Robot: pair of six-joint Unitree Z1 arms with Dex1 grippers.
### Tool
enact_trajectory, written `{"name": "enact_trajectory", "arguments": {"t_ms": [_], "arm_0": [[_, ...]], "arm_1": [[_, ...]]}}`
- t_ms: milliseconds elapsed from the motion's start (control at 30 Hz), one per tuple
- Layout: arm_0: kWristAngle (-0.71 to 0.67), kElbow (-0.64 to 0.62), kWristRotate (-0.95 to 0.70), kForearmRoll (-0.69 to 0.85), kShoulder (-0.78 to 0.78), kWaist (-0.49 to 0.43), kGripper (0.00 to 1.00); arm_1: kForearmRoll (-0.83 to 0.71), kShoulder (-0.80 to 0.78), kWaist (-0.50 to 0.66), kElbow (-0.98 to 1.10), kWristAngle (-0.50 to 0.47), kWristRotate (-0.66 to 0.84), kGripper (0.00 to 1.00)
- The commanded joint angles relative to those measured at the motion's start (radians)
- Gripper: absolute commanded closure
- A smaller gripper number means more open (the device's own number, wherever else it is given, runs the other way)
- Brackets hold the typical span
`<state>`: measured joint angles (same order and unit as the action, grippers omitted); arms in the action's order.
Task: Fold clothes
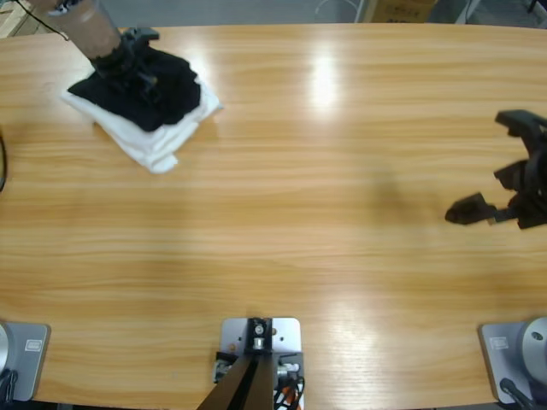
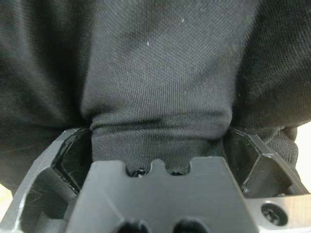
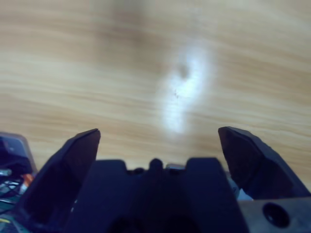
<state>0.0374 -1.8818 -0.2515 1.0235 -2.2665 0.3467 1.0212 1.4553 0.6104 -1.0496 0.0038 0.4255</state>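
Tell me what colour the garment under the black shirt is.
White: the folded pile shows beneath the black shirt, best in the high view.

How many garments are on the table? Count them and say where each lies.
2 visible: the black polo shirt lies bunched at the table's far left, with the left gripper in it; the white folded garment pile lies under it. More may be hidden.

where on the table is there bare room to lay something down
The long wooden table is bare across its middle, between the white folded garment pile at the upper left and the right gripper, open at the right edge. The upper-left corner is crowded: the left gripper presses into the black polo shirt on the pile.
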Motion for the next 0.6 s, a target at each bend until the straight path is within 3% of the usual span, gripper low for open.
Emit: {"name": "enact_trajectory", "arguments": {"t_ms": [33,300,600], "arm_0": [[-0.01,-0.42,0.142,0.199,-0.317,-0.13,0.036],[-0.025,-0.671,0.327,0.201,-0.413,-0.197,0.027],[-0.004,-1.017,0.33,0.243,-0.397,-0.177,0.027]], "arm_1": [[0.05,0.079,-0.09,-0.082,0.018,-0.066,0.0],[0.073,0.073,-0.095,-0.089,0.004,-0.08,0.0],[0.09,-0.014,-0.095,-0.111,-0.033,-0.075,0.0]]}}
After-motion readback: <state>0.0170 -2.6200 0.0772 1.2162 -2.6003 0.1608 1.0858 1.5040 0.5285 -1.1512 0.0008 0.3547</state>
